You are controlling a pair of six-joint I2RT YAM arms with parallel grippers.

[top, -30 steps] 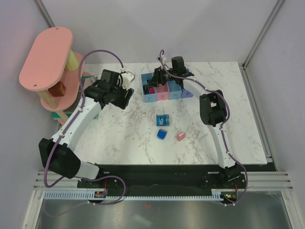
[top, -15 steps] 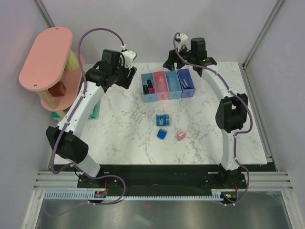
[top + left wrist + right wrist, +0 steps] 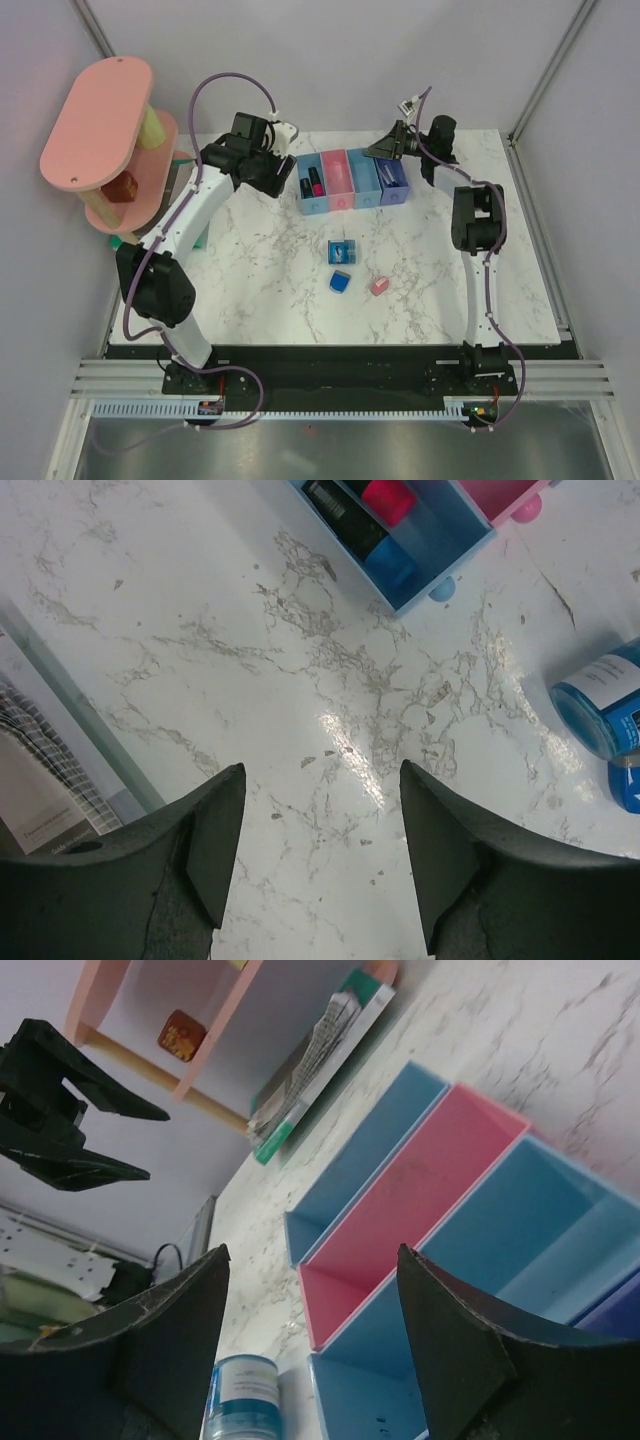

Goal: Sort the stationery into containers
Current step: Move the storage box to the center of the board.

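Observation:
The four joined containers (image 3: 352, 181) stand at the back middle: light blue, pink, light blue, purple-blue. Black markers (image 3: 313, 184) with pink and blue caps lie in the left light blue bin, also in the left wrist view (image 3: 372, 520). A thin pale pen (image 3: 389, 172) lies in the purple-blue bin. The round blue roll (image 3: 342, 251), blue wedge block (image 3: 340, 283) and pink eraser (image 3: 379, 286) lie on the table in front. My left gripper (image 3: 282, 174) is open and empty just left of the bins (image 3: 320, 770). My right gripper (image 3: 386, 149) is open and empty above the right-hand bins.
The pink tiered shelf tower (image 3: 100, 125) stands at the far left with a green-edged book (image 3: 322, 1048) on the table beside it. The table's back wall is close behind both grippers. The roll also shows in both wrist views (image 3: 598, 697) (image 3: 244, 1400).
My right gripper has left the bins, risen and swung to the back right, now above the right-hand ones. My left arm has moved back and right toward the bins' left end.

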